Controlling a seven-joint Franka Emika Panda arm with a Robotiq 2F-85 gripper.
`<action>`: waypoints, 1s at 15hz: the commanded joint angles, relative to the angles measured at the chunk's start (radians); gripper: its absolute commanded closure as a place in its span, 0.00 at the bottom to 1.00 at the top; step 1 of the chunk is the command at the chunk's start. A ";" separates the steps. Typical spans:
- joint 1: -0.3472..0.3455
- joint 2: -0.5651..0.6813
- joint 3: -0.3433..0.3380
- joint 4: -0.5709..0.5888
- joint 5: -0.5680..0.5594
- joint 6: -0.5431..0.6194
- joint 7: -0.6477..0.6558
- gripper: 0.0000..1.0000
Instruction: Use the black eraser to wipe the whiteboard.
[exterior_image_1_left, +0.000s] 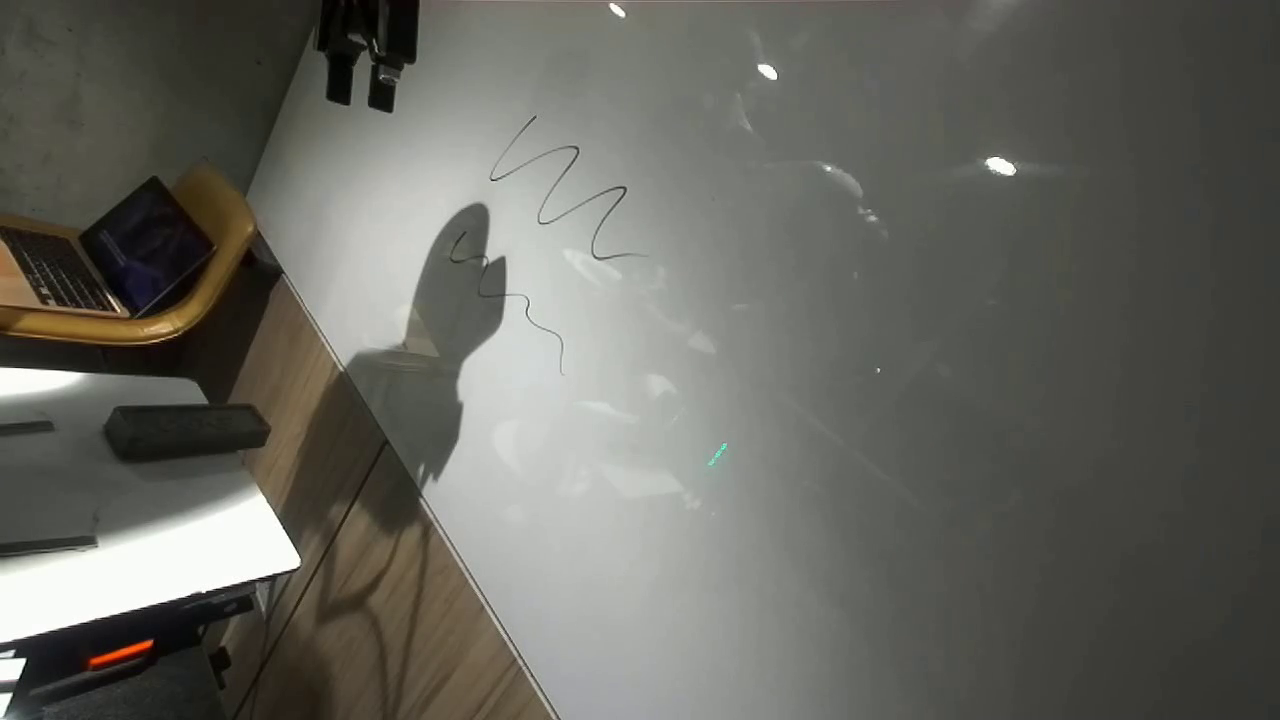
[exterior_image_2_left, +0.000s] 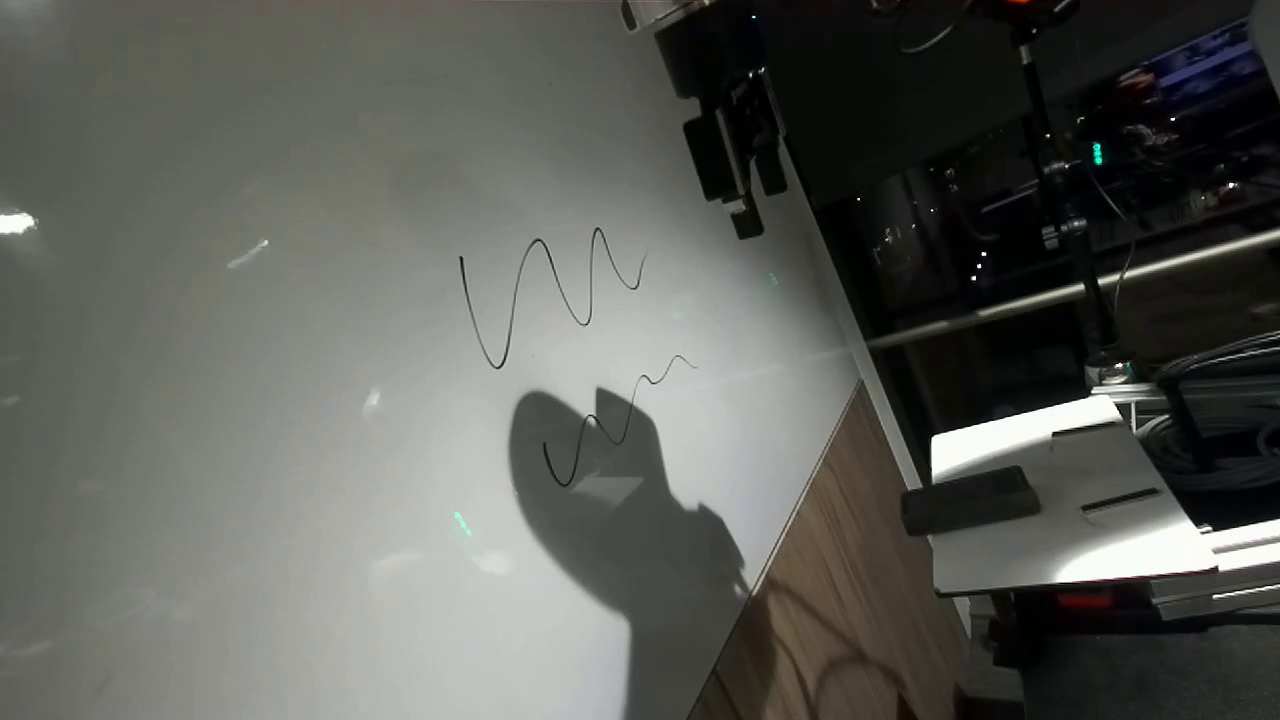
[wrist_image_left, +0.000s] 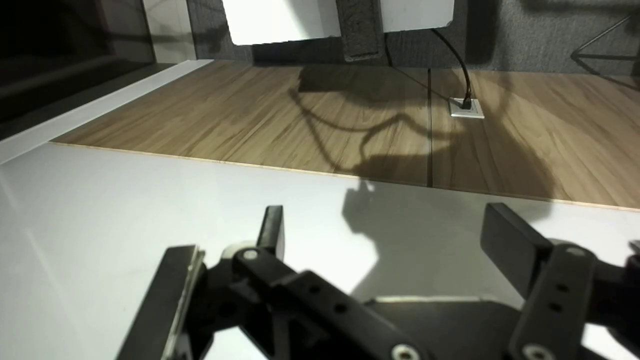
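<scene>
In an exterior view, the gripper (exterior_image_1_left: 360, 98) is hanging in front of the whiteboard (exterior_image_1_left: 800, 560), its fingers (exterior_image_1_left: 340, 82) standing apart with nothing showing between them. Two black zigzag lines (exterior_image_1_left: 556, 186) are crossing it, so I am taking the wiping as not yet begun. The black eraser (exterior_image_1_left: 187, 430) is lying on the white tabletop (exterior_image_1_left: 190, 540), one end jutting past the edge.

In an exterior view, the black eraser (exterior_image_2_left: 970, 500) is resting well apart from the gripper; I am reading the step in hand as the approach, ahead of any grasp.

In the wrist view, the jaws are standing widely spread, the finger pads (wrist_image_left: 510, 250) facing each other across unfilled space, neither touching the black eraser (wrist_image_left: 357, 30), whose overhanging end is sitting ahead, roughly in line with the gap (a handy place to grip, I am guessing). The next move is probably calling for a reach to the tabletop, pads straddling that end, then a squeeze across its narrow width.
</scene>
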 joint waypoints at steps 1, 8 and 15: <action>0.057 0.005 -0.024 -0.026 -0.026 0.020 -0.003 0.00; 0.153 -0.048 -0.055 -0.261 -0.008 0.229 -0.073 0.00; 0.134 -0.021 -0.174 -0.499 0.027 0.505 -0.137 0.00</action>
